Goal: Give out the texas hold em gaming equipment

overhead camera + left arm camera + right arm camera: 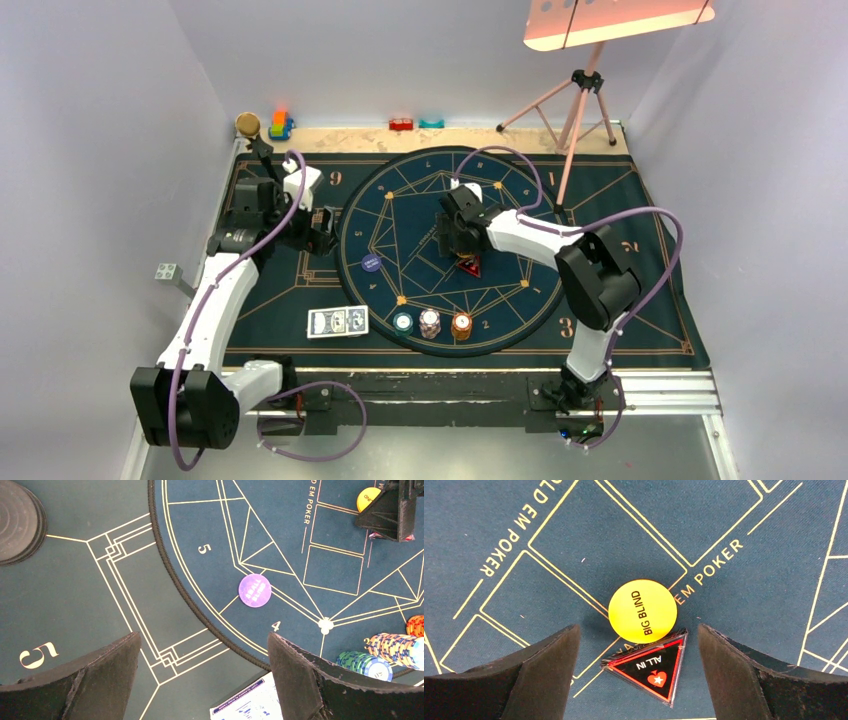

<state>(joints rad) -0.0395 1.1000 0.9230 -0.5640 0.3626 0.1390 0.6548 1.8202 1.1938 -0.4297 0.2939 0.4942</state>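
The arm bases (190, 400) fill the bottom of the top view, on a desk (450, 455) walled in pale grey. A dark blue poker mat (620, 300) with gold lines covers most of it. At lower centre, blue-backed cards (337, 321) lie on the mat, and to their right stand teal chips (402, 322), white-pink chips (430, 323) and orange chips (461, 326) in short stacks.

Left wrist view: the left tool (202, 640) stands open over the mat. A purple disc (255, 590) marked "small blind" lies flat at centre.

Right wrist view: the right tool (638, 628) is spread wide. Between its fingers a yellow "big blind" disc (642, 611) touches a red-edged black "all in" triangle (651, 667) at lower centre.
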